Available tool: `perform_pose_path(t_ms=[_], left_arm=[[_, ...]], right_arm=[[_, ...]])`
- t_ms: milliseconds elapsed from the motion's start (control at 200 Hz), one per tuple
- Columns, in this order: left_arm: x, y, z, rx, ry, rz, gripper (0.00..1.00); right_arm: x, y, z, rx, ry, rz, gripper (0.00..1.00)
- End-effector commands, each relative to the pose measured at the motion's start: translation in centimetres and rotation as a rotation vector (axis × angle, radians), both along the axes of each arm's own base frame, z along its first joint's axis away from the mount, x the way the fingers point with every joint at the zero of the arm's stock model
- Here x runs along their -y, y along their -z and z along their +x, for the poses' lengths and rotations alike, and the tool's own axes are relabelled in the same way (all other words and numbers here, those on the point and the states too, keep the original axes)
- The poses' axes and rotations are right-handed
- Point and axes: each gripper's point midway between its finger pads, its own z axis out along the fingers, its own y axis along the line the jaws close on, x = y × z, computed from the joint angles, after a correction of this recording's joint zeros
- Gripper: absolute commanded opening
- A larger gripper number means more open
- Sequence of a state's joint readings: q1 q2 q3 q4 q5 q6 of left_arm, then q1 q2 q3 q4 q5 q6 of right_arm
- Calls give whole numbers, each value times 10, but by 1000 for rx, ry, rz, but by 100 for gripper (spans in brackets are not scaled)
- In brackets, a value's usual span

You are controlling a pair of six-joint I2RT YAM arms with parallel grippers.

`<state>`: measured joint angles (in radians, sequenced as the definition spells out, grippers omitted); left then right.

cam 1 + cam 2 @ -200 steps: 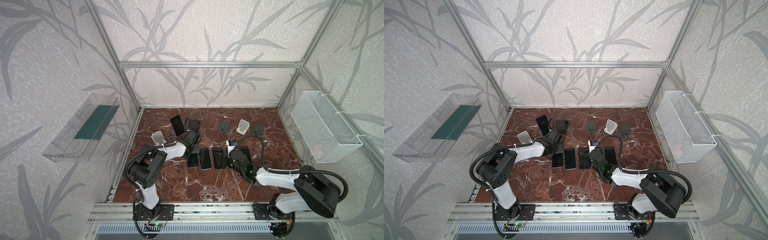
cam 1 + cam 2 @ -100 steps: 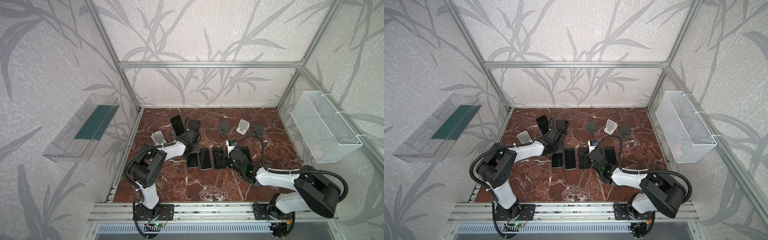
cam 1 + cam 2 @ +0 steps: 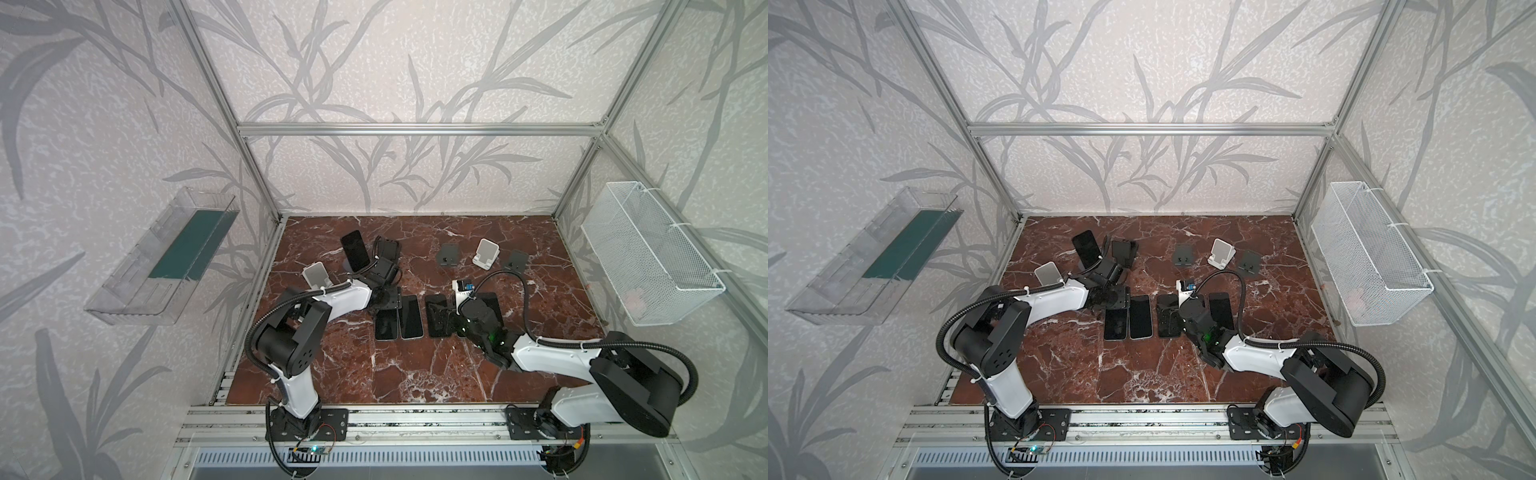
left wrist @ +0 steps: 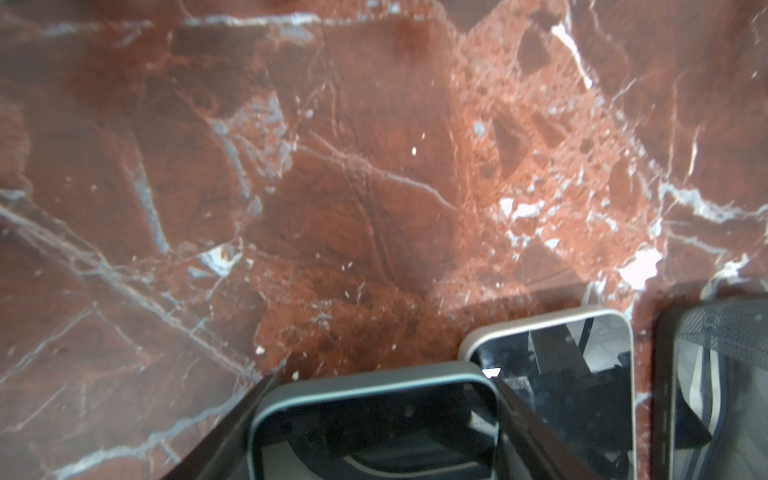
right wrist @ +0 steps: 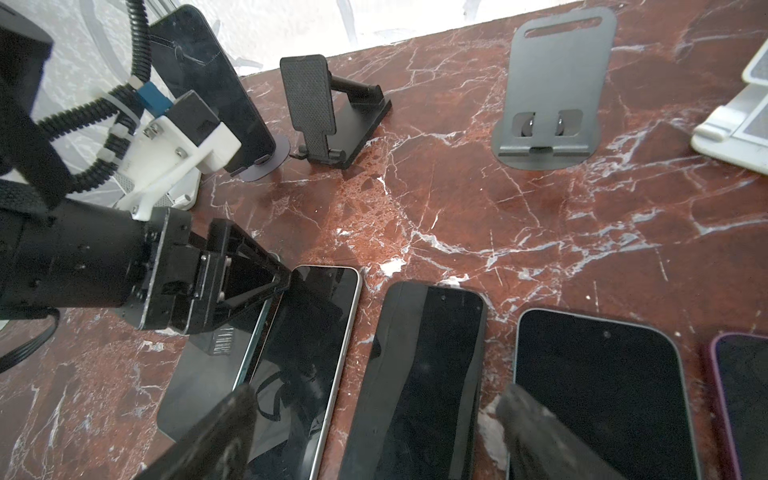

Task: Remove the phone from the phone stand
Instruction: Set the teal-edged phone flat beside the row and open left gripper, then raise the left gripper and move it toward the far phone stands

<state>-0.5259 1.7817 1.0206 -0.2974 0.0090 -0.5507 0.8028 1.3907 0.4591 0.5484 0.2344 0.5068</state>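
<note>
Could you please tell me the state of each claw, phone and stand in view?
Left claw: around the row's leftmost phone; grip unclear.
Right claw: open, empty.
Leaning phone: on round-base stand.
Row phones: flat, screens up.
Black mesh stand: empty.
Grey stands: empty.
White stands: empty.

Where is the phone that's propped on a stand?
In both top views the propped phone stands at the back left of the table, just left of the empty black stand.
</note>
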Motion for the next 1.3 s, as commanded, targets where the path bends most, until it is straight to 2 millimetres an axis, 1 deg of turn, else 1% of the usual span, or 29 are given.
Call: perform_pose_path(t_ms=[0,95,290,405,485,670,755,835,895,1070,1125,1170,1295], left_arm=[[-19,28,-41,-198,-4,61,77],[-23,28,-42,-207,-23,65,77],[-20,31,-44,-230,-44,30,80],[-22,28,-46,-238,-45,41,81],[-24,20,-44,-215,-46,43,81],[-23,-10,-35,-134,-43,9,81],[-22,-27,-32,-89,-36,-13,81],[-20,-47,-27,-27,-26,-40,81],[-20,-68,-20,33,-28,-52,80],[-24,-141,-1,277,-30,-97,80],[-30,-163,2,361,-55,-110,80],[-35,-179,3,421,-75,-111,82],[-59,-214,6,567,-167,-79,93]], right_arm=[[1,-13,4,30,8,18,91],[1,-12,4,29,8,18,91],[0,-12,3,27,2,21,91],[1,-13,3,30,5,19,91],[1,-13,3,29,6,20,91],[-1,-11,4,24,-1,22,91],[0,-11,4,28,2,15,91],[1,-11,4,30,5,10,91],[0,-11,4,29,4,11,91],[-1,-10,4,25,1,17,91],[0,-11,4,28,5,18,91],[1,-12,4,32,10,16,91],[4,-13,5,41,22,10,91]])
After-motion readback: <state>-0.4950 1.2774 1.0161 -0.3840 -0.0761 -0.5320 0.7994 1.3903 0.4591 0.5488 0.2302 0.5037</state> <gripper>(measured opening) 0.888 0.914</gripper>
